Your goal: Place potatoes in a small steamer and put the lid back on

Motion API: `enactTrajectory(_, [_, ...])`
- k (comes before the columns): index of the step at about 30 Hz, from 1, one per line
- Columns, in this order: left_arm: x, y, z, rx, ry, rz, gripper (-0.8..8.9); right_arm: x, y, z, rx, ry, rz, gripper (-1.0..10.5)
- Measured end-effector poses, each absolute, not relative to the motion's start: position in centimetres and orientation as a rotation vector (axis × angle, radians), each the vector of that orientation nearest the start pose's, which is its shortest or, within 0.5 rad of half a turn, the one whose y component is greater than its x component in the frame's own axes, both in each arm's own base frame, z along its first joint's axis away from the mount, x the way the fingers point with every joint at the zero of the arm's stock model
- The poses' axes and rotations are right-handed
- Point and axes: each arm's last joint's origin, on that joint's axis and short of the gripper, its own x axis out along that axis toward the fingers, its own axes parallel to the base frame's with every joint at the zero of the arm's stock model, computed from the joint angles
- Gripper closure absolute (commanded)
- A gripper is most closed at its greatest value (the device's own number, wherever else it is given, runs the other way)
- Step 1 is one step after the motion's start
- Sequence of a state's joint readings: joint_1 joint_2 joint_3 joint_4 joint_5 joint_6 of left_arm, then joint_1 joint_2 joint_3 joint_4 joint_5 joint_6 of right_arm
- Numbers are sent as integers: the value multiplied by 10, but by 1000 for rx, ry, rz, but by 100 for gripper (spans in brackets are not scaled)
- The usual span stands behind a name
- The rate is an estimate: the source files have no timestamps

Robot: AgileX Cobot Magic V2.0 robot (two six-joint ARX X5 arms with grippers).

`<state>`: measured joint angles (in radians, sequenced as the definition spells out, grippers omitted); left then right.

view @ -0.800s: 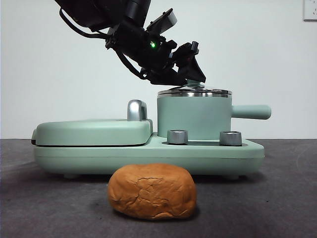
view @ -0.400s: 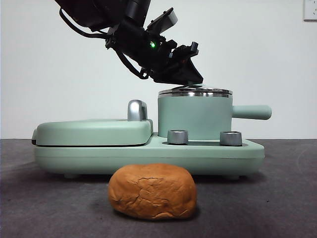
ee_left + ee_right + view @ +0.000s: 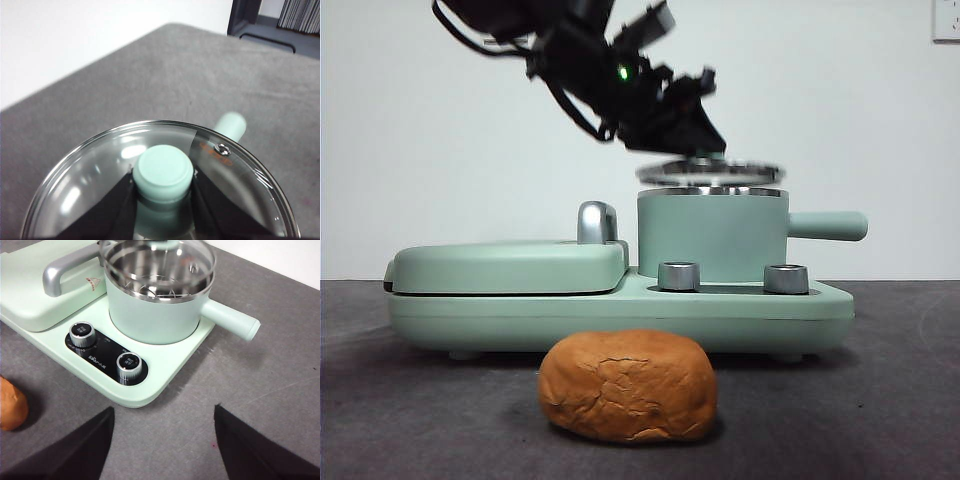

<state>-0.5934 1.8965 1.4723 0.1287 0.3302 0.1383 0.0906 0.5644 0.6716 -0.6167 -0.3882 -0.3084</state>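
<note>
Two hands share a dark grey, felt-like counter (image 3: pixel 880 400) set against a plain white wall (image 3: pixel 860 100); a white wall plate (image 3: pixel 946 20) shows high in one corner. The left hand (image 3: pixel 705 148) is clenched on the green knob of the glass lid (image 3: pixel 708 172), which hangs level just above the steel rim of the mint-green pot (image 3: pixel 710 235), not touching it. The pot stands on a mint-green cooker base (image 3: pixel 620 310) with two steel dials, beside a closed grill plate (image 3: pixel 505 265). The small bread loaf (image 3: pixel 628 386), crusty and golden-brown, lies on the counter in front of the base. The right hand (image 3: pixel 162 440) hovers released above the counter near the dials.
</note>
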Motion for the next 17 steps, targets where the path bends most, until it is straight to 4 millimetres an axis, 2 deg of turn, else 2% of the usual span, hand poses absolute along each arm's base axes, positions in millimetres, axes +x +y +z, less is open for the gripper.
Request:
enactTrajectory(4, [348,-245,312,161,193,-934,805,115,21,284,-220,432,542,630])
enactTrajectory(7, [337,-234,330,160,210,-926,804,115,21,284,-219,435,542,630])
enactTrajectory(17, [311,-182,361,164,348,-849,804,113,26,282,-231,460,588,630])
